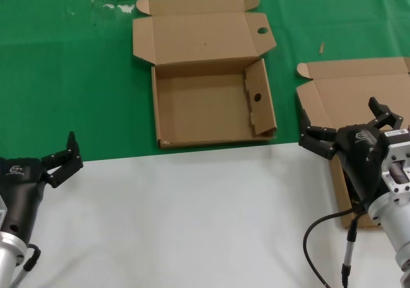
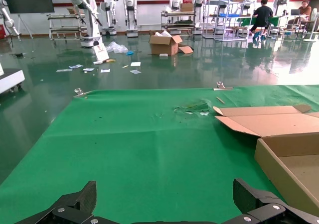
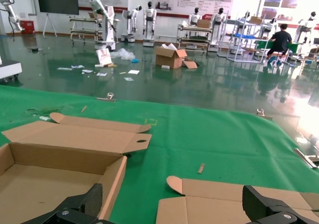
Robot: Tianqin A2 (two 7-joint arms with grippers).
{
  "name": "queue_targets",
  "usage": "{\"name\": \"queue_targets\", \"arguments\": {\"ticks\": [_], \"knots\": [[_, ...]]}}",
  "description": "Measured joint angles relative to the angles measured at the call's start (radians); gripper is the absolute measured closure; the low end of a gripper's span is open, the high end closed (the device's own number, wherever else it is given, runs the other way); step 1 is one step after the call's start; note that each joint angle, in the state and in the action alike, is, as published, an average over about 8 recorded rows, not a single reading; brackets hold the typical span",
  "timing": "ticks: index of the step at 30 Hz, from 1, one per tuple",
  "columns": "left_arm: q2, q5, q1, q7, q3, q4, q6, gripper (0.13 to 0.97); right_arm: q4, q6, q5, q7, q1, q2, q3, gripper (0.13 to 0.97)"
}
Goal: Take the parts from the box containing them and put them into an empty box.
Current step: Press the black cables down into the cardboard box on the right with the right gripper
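Observation:
The empty box (image 1: 208, 105) lies open on the green cloth at the middle back, with a round hole in its lid tab and one in its inner side flap. It also shows in the right wrist view (image 3: 55, 176) and the left wrist view (image 2: 291, 159). The box containing the parts (image 1: 355, 89) lies open at the right; only its plain lid (image 3: 224, 204) and front edge show. The parts are hidden behind my right arm. My right gripper (image 1: 346, 121) hovers open over that box (image 3: 174, 204). My left gripper (image 1: 66, 159) is open and empty at the near left (image 2: 164, 199).
The near half of the table is covered in white (image 1: 192, 217), the far half in green cloth (image 1: 77, 77). A black cable (image 1: 320, 237) hangs from my right arm. Small scraps (image 1: 115, 0) lie at the far left of the cloth.

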Motion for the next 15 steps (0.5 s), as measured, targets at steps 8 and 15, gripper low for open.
{"name": "queue_targets", "arguments": {"ticks": [8,15], "knots": [[0.000,0.000,0.000,0.000,0.000,0.000,0.000,0.132,0.000,0.000,0.000,0.000,0.000,0.000,0.000,0.129],[0.000,0.000,0.000,0.000,0.000,0.000,0.000,0.132,0.001,0.001,-0.006,-0.006,-0.003,0.010,0.000,0.129]]}}
